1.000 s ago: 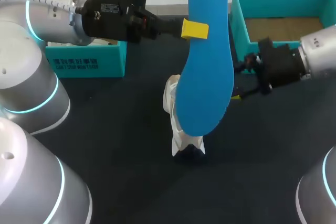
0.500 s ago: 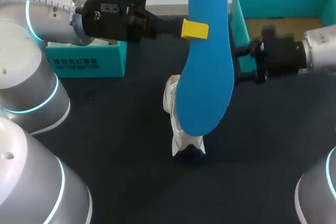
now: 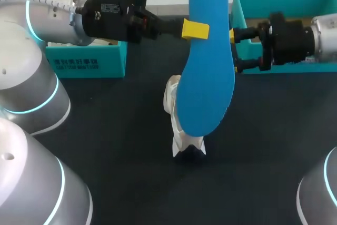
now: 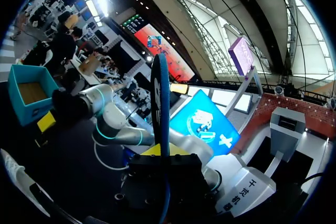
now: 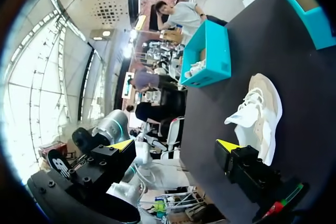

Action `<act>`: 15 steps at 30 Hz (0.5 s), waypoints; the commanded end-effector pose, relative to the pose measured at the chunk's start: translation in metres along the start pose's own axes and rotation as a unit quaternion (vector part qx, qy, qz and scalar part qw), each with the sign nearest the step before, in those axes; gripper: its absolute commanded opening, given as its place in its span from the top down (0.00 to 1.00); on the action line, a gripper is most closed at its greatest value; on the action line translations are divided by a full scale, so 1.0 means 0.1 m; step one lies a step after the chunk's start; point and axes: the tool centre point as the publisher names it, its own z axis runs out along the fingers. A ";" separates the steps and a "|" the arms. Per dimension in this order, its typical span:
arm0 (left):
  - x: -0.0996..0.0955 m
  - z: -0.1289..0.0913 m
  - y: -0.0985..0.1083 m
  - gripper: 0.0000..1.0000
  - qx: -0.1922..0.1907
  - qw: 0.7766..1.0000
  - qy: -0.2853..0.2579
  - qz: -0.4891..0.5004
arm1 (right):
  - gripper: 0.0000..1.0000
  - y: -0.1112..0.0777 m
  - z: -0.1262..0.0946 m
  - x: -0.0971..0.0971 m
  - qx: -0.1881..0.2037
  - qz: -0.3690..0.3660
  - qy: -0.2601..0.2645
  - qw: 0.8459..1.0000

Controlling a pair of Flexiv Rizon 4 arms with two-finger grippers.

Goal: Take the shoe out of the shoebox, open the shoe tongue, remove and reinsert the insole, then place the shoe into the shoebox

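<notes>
So the left hand (image 3: 197,29) is pinching the blue insole (image 3: 205,72) flat between its two fingers. In the left wrist view the insole runs edge-on straight up out of the grip. It's gripped toward the narrower heel end, so the long axis stands pretty much upright and the wide toe end hangs down past the hand.

Right under that low end is the shoe (image 3: 184,135), white and lying on the dark surface (image 3: 121,146). The insole hides a good part of it from above, so I can't tell if the toe end is touching it or just hanging over it. I'd say that's the thing to watch for the next bit: the shoe sits below the insole, not off to the side, so putting it back in is mostly a downward feed along the insole's length.

The right hand (image 3: 236,51) is spread wide with nothing in it. It sits just beside the insole's far edge, between the insole and the open shoebox (image 3: 239,19). From its own wrist camera the shoe lies out ahead of its fingers. It's the free hand, so it's my guess for steadying the shoe.

Count:
- one insole
- two shoes, one on the table and one in the box on the left hand's side
- two teal boxes: the open shoebox behind the right hand, and a second box (image 3: 87,62) back on the left hand's side
</notes>
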 end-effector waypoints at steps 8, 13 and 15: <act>-0.08 -0.08 0.02 1.00 -0.024 0.998 -0.016 0.061 | 0.00 -0.02 0.01 0.02 -0.003 0.001 -0.003 1.000; -0.22 -0.28 0.04 1.00 -0.071 0.967 -0.043 0.242 | 0.00 -0.02 0.01 0.02 -0.003 0.001 -0.003 1.000; -0.27 -0.35 0.01 1.00 -0.044 0.964 -0.046 0.259 | 0.00 -0.02 0.01 0.02 -0.003 0.001 -0.003 1.000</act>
